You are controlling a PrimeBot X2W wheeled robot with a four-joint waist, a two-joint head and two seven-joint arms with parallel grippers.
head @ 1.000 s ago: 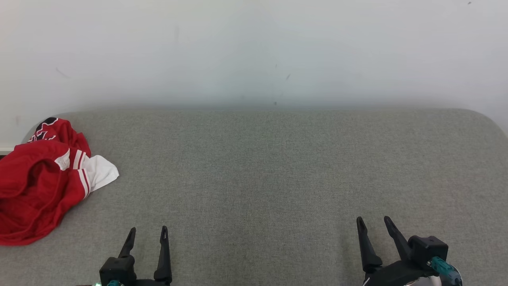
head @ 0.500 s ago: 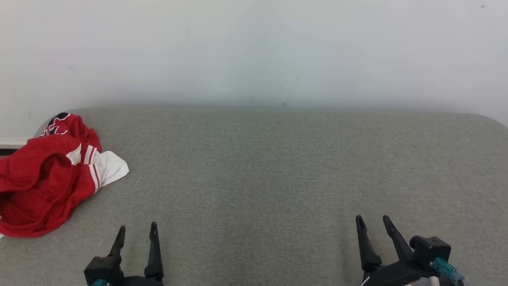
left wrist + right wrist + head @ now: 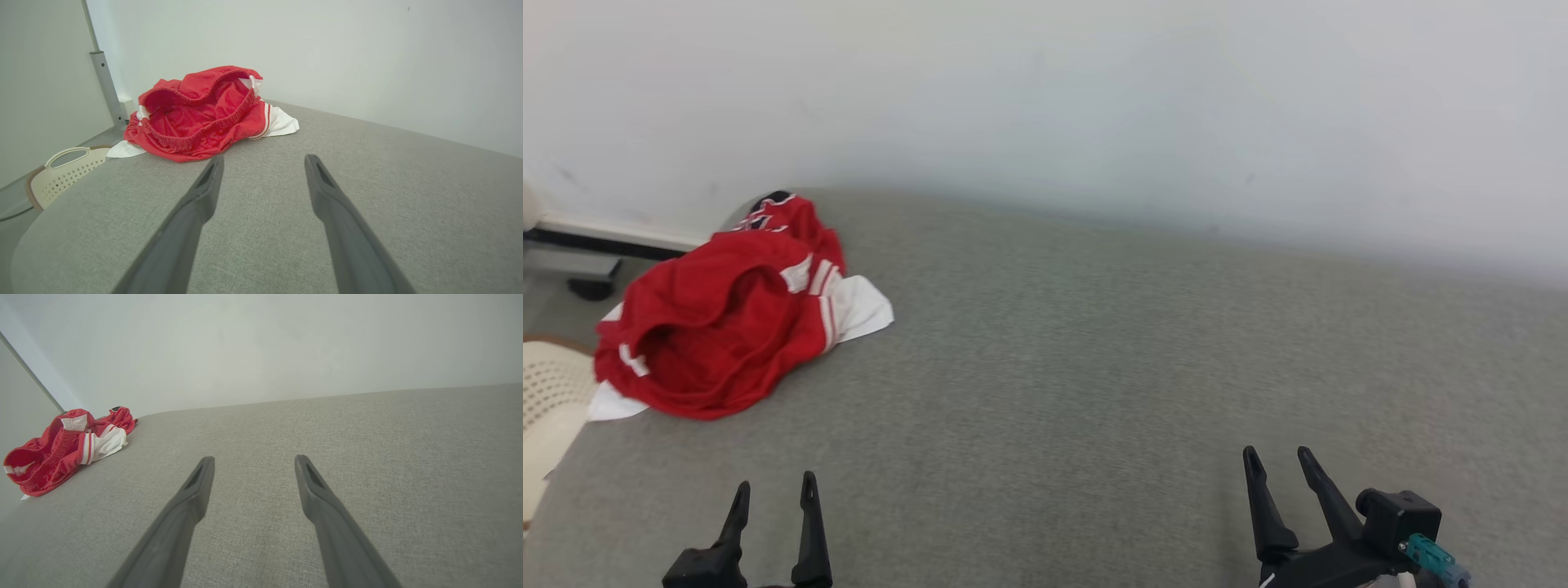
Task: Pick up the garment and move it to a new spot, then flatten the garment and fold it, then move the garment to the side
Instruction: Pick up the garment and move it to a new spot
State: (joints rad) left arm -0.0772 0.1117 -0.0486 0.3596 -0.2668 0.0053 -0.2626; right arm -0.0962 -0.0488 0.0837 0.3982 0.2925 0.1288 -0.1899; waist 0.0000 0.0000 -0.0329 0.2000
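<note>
A crumpled red garment (image 3: 719, 318) with white stripes and white panels lies bunched at the far left end of the grey upholstered surface (image 3: 1094, 343). The left wrist view shows the garment (image 3: 200, 114) just beyond my fingertips, its elastic waistband gaping. From the right wrist the garment (image 3: 61, 449) is far off to the left. My left gripper (image 3: 774, 486) hovers open near the front edge, below the garment. Over at the front right, my right gripper (image 3: 1278, 457) is open too. Both are empty.
A cream perforated basket (image 3: 547, 400) stands on the floor off the surface's left end; the left wrist view has the basket (image 3: 61, 171) too. A white wall (image 3: 1045, 98) runs behind. A dark rail and foot (image 3: 588, 286) sit at the far left.
The camera has swung left, so the garment now sits further right and higher in the picture and the basket has come into view. Both grippers stay open and low.
</note>
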